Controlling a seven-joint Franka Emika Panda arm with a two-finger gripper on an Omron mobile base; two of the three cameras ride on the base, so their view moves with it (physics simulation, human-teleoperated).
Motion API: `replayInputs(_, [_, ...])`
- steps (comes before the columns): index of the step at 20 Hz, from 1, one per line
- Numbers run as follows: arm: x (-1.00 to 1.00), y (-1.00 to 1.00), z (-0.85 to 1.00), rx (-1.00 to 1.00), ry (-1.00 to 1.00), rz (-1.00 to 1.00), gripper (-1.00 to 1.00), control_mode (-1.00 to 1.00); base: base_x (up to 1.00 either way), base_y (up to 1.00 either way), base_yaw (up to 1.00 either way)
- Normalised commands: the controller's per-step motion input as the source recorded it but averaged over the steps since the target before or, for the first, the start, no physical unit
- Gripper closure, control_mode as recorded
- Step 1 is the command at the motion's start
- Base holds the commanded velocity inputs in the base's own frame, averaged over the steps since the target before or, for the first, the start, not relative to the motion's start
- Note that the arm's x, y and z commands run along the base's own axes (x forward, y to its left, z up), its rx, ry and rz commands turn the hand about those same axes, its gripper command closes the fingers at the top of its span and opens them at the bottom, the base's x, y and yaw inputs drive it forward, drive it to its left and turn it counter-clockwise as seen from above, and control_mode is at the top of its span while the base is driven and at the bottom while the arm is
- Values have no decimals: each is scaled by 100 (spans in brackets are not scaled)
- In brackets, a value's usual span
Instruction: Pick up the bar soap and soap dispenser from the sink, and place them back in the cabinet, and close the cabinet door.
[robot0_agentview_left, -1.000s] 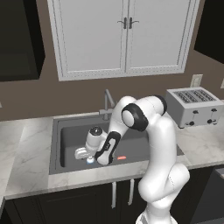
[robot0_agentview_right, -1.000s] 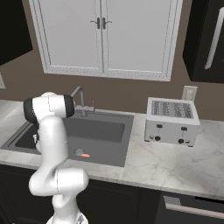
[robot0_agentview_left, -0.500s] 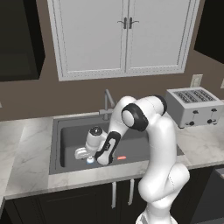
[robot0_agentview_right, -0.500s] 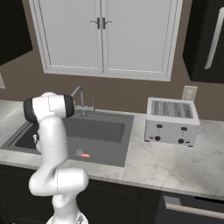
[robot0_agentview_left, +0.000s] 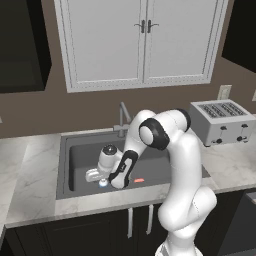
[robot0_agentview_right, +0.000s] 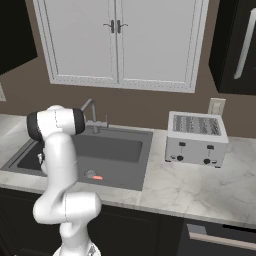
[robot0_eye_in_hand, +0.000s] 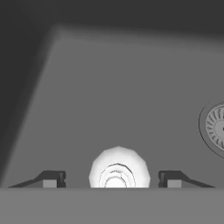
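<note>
Sink (robot0_agentview_left: 75, 172) sits centre-left of the left base view, with the arm bent down into the basin. Gripper (robot0_eye_in_hand: 116, 179) straddles the soap dispenser (robot0_eye_in_hand: 119, 171), bottom centre of the hand view; fingertips (robot0_eye_in_hand: 52, 178) stand off both sides, nothing clamped yet. Bar soap (robot0_agentview_right: 98, 177) lies by the drain (robot0_eye_in_hand: 216, 127), apart. To do this well: stay centred on the pump top, squeeze evenly, lift straight up.
</note>
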Motion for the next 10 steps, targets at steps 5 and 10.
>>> replayInputs(5, [0, 0, 0, 0, 0, 0, 100, -100, 0, 0, 0])
replayInputs(10, [0, 0, 0, 0, 0, 0, 100, -100, 0, 0, 0])
